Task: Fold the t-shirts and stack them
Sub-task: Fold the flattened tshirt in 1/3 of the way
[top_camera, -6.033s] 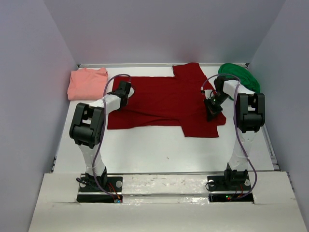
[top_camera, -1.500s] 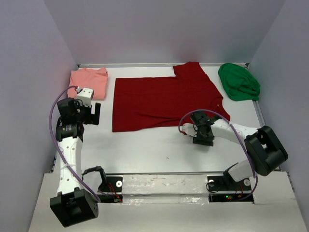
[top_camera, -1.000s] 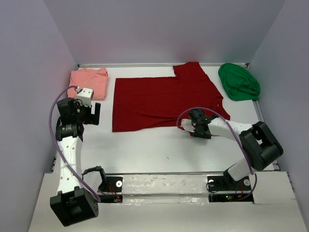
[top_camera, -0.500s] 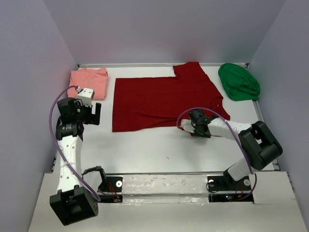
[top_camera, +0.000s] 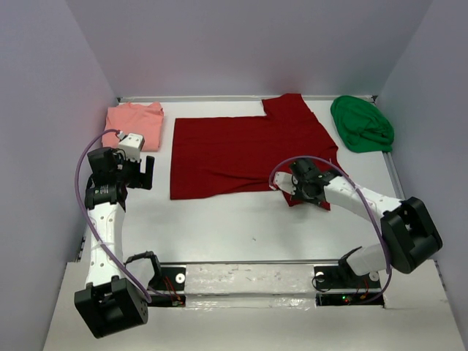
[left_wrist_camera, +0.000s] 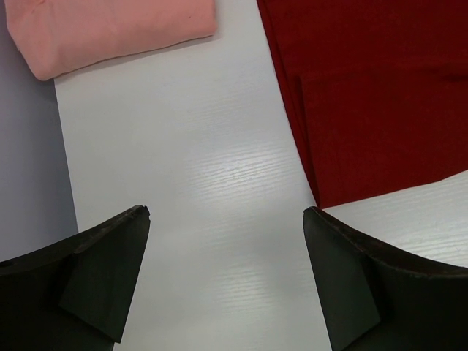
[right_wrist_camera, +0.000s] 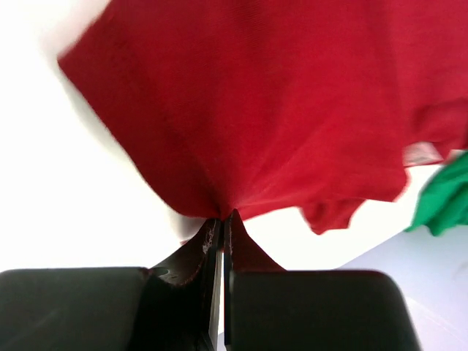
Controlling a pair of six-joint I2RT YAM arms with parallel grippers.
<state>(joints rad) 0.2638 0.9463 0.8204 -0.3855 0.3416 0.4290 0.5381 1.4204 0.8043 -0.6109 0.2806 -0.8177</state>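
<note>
Your right pincer was shut tight on the near right edge of the red shirt, and in the wrist view you could see the cloth drawn into creases that fanned out from the closed tips. From that pinched spot, a small flap of red sat bunched just beside the pincer. The rest of the shirt lay spread flat across the middle of the bench, with one sleeve pointing toward the back wall. Your left pincer stood wide open with nothing in it, held above bare bench near the left side. Its wrist view showed the red shirt's near left corner off to the right of the fingers. The pink shirt lay folded in the far left corner, apart from the red one. The green shirt sat in a crumpled heap in the far right corner, near the red shirt's right edge.
</note>
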